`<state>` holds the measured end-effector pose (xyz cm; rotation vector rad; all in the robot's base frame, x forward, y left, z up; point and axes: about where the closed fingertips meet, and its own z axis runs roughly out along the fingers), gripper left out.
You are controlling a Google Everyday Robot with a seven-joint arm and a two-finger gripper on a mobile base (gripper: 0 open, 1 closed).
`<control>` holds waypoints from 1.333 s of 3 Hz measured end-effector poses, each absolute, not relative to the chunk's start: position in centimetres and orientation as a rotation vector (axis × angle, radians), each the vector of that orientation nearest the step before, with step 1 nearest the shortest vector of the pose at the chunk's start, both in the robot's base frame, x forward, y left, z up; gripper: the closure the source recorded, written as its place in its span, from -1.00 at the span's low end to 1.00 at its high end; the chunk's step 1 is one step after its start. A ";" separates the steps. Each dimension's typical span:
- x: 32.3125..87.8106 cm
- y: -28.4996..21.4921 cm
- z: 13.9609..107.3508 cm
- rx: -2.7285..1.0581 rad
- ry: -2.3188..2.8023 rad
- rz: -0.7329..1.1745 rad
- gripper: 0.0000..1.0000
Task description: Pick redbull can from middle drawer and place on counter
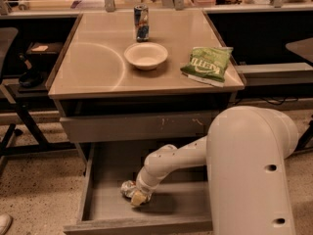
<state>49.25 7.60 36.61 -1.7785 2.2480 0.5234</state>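
Note:
The redbull can (128,188), small, silvery and dented, lies on the floor of the open middle drawer (111,173), towards its front left. My gripper (138,198) reaches down into the drawer and is closing around the can. My white arm (171,161) runs from the large body at the right into the drawer. The beige counter (93,67) is above, with a faint circular sheen mark on its left.
On the counter stand a taller blue and silver can (141,22), a white bowl (145,56) and a green chip bag (207,64). A closed grey drawer front with scratch marks (142,127) sits above the open drawer. Dark desks flank both sides.

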 end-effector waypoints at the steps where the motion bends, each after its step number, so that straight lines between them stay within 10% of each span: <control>1: 49.2 7.6 36.6 -1.779 2.248 0.523 0.30; 3: 47.1 8.8 42.7 -1.815 2.198 0.481 1.00; 4: 45.9 9.4 47.8 -1.817 2.245 0.384 1.00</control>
